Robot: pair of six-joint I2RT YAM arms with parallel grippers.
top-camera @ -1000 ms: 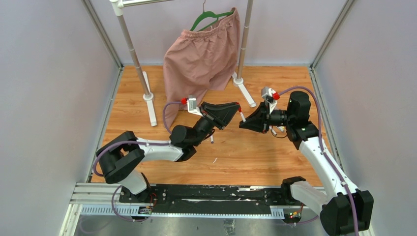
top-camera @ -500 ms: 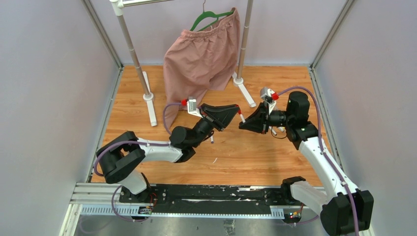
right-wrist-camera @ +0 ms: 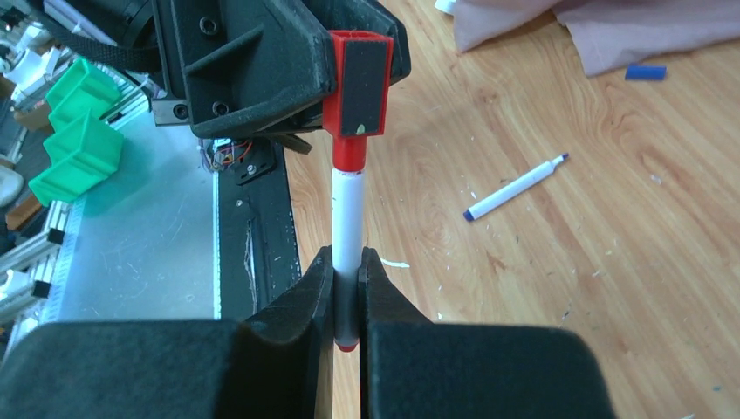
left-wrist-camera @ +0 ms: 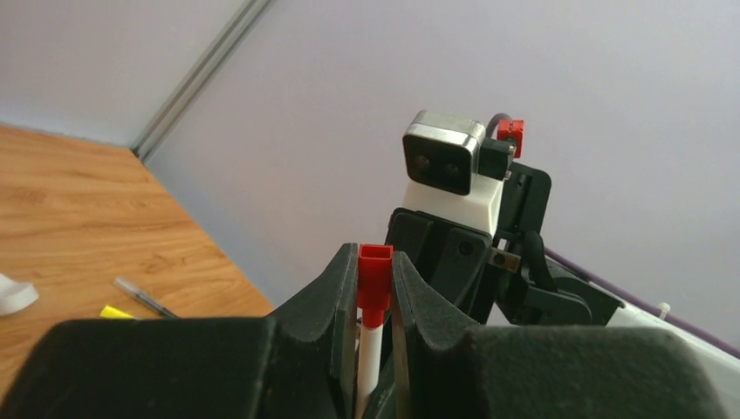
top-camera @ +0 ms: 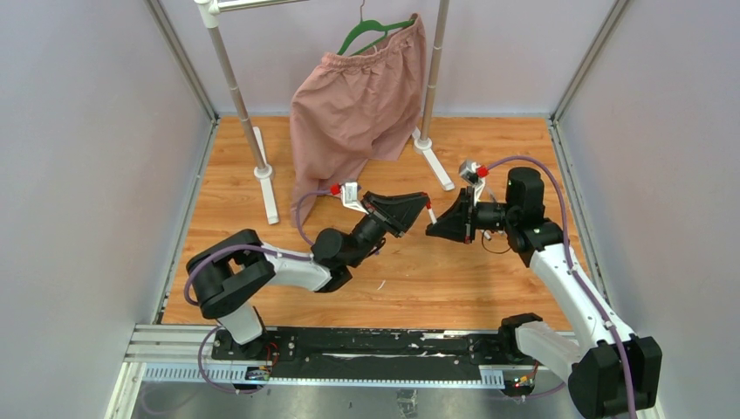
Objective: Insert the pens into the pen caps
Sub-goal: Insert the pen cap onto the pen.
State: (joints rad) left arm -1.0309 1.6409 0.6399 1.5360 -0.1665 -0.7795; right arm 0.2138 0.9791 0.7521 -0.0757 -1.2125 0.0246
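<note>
A white pen (right-wrist-camera: 347,214) with a red end is pinched at its lower barrel by my right gripper (right-wrist-camera: 347,292), which is shut on it. The pen's upper end sits inside a red pen cap (right-wrist-camera: 358,87). My left gripper (left-wrist-camera: 375,262) is shut on that red pen cap (left-wrist-camera: 375,278), with the white barrel (left-wrist-camera: 370,358) running down between its fingers. In the top view the two grippers meet tip to tip above the floor, left gripper (top-camera: 422,199) and right gripper (top-camera: 433,229), with the pen (top-camera: 429,214) between them.
A blue-tipped white pen (right-wrist-camera: 515,188) and a small blue cap (right-wrist-camera: 647,72) lie on the wooden floor. A yellow cap (left-wrist-camera: 113,312) and a thin dark pen (left-wrist-camera: 147,298) lie further off. Pink shorts (top-camera: 358,100) hang from a rack at the back. Green bins (right-wrist-camera: 78,140) stand beyond the black rail.
Both grippers have drifted slightly toward the near edge, still joined by the pen and cap. The left arm's elbow has swung to the right. Neither grip has changed.
</note>
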